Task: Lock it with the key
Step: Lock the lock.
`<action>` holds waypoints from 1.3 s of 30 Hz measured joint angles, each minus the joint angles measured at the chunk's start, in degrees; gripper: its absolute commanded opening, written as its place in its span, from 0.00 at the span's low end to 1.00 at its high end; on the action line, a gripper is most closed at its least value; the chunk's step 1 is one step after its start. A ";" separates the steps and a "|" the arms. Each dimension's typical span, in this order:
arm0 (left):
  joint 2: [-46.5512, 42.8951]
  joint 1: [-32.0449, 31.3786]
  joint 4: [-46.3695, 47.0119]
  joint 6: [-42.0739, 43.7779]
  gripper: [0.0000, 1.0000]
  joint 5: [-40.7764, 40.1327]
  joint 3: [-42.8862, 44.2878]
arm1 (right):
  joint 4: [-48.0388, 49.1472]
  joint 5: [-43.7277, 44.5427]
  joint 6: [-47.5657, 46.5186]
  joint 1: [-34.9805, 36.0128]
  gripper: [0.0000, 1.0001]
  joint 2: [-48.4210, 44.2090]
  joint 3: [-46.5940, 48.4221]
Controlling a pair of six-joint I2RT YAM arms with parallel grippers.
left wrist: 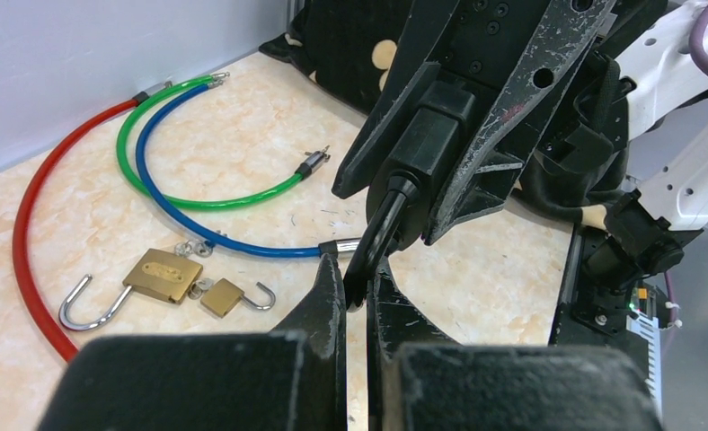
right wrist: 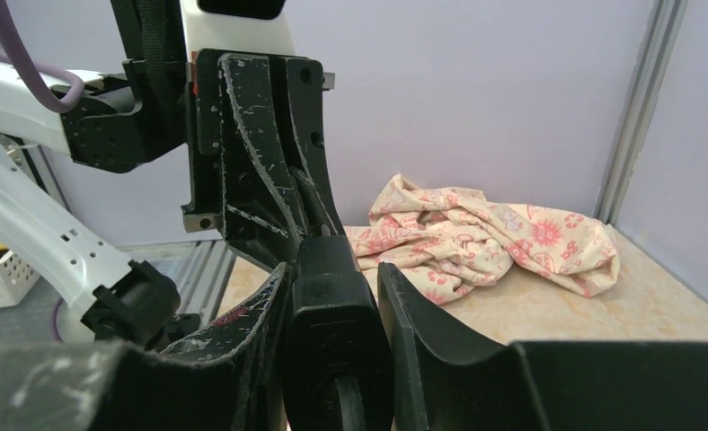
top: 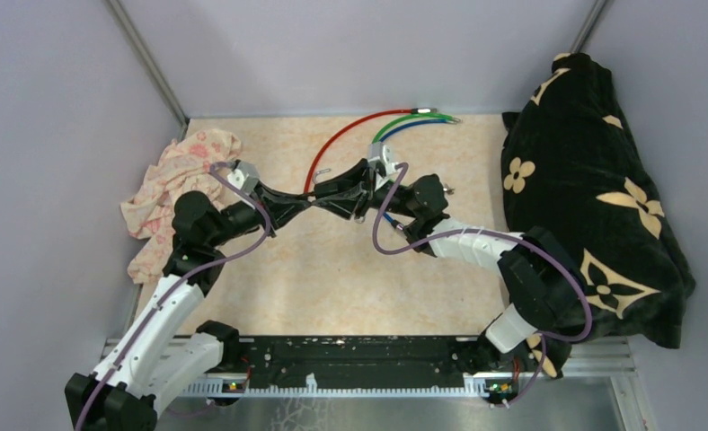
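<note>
1. The right gripper (right wrist: 335, 268) is clamped on a black lock (left wrist: 436, 144) at mid-frame in the top view, above the table (top: 332, 278).
2. The left gripper (left wrist: 358, 278) meets it tip to tip, its jaws nearly together and pinching a black stem (left wrist: 379, 235) that sticks out of the lock; I cannot tell whether this is the key.
3. Two brass padlocks (left wrist: 162, 275) lie with shackles open at lower left of the left wrist view, beside the red cable (left wrist: 27, 233) and blue cable (left wrist: 243, 244).

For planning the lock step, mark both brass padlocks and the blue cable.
large padlock (left wrist: 163, 274): left wrist view, brass body.
small padlock (left wrist: 222, 297): left wrist view, brass body.
blue cable (left wrist: 278, 252): left wrist view, near its metal tip.
</note>
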 measured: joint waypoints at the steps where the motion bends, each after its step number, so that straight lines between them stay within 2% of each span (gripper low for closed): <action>1: 0.20 0.00 -0.20 0.24 0.00 -0.04 0.20 | 0.07 0.15 -0.22 -0.02 0.00 0.07 0.00; 15: 1.49 -1.53 -2.62 3.26 0.00 -3.93 2.16 | 0.11 -0.42 -1.90 -0.74 0.00 1.60 2.01; 26: 0.90 -1.86 -8.50 5.31 0.00 -7.15 3.72 | -4.57 -2.56 -4.96 -0.76 0.00 2.97 5.05; 30: -1.20 -1.86 -10.14 4.98 0.00 -6.62 3.69 | -7.19 -6.67 -5.35 -1.09 0.00 2.58 6.56; 33: -3.34 -1.95 -10.40 4.17 0.00 -3.43 3.23 | -8.39 -11.13 -3.80 -1.25 0.00 1.81 8.31; 39: -5.90 -4.90 -9.31 1.29 0.00 4.28 1.51 | -17.07 -22.29 -2.16 -0.09 0.00 0.68 14.45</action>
